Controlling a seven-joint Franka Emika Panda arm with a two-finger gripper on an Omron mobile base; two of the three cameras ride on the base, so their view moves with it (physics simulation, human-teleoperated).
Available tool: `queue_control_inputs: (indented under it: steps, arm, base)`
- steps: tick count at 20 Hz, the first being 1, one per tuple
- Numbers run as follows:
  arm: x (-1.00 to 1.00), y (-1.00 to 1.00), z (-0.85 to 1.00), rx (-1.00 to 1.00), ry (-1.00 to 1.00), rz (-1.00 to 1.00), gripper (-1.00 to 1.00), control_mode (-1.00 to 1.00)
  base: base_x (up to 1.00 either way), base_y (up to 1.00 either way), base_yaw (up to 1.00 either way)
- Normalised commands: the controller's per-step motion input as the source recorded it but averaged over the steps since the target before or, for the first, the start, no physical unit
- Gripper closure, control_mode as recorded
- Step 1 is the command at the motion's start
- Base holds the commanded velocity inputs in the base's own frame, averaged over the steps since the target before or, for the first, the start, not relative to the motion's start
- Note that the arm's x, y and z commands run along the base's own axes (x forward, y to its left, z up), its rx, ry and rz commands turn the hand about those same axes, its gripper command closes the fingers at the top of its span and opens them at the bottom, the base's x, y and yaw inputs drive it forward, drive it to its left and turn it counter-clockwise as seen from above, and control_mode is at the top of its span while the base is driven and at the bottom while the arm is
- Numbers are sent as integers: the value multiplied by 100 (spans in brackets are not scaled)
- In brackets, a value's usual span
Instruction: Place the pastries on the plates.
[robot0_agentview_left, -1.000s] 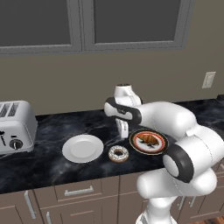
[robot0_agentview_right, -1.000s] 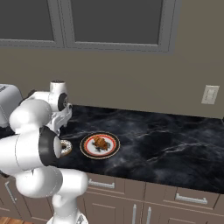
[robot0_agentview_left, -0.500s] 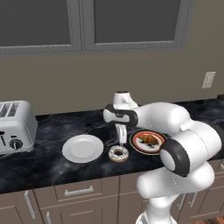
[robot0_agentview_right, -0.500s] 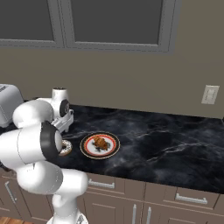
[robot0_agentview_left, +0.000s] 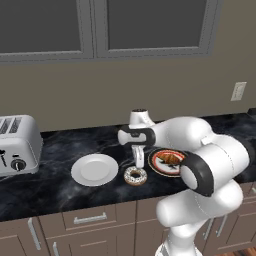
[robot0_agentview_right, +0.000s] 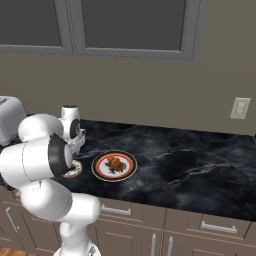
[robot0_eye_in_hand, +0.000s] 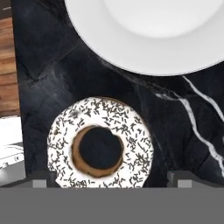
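Observation:
The iced ring donut (robot0_agentview_left: 135, 176) with dark sprinkles lies on the black counter between the two plates. My gripper (robot0_agentview_left: 139, 164) points straight down just above it. In the hand view the donut (robot0_eye_in_hand: 100, 144) sits between my two fingertips (robot0_eye_in_hand: 43, 177), which stand wide apart on either side, so the gripper (robot0_eye_in_hand: 113, 178) is open and not touching it. The plain white plate (robot0_agentview_left: 95, 169) lies bare to the left and fills the top of the hand view (robot0_eye_in_hand: 153, 39). The golden croissant (robot0_agentview_left: 171, 159) rests on the black-rimmed plate (robot0_agentview_left: 152, 162) to the right, as in the right base view (robot0_agentview_right: 116, 163).
A silver toaster (robot0_agentview_left: 17, 145) stands at the counter's far left. The wall and window frames rise behind the counter, with an outlet (robot0_agentview_left: 239, 91) at the right. Drawer fronts (robot0_agentview_left: 90, 220) run below the front edge. The arm hides most of the donut (robot0_agentview_right: 76, 171) in the right base view.
The hand has come down over the donut, from higher above the counter to just over it. Donut, croissant and plates have stayed in place.

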Motion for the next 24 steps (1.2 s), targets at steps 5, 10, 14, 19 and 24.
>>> queue_control_inputs:
  steps: [5, 10, 14, 19, 24]
  arm:
    - [31, 0, -13, -1, 0, 0, -100, -100]
    - [20, 0, -29, -1, 0, 0, -100, -100]
    - [3, 6, -34, 0, 0, 0, -100, -100]
    - [0, 8, -30, 0, 0, 0, -100, -100]
    - [2, 0, -34, 0, 0, 0, -100, -100]
  base:
    - [0, 0, 0]
    - [0, 0, 0]
    - [0, 0, 0]
    - [0, 0, 0]
    - [0, 0, 0]
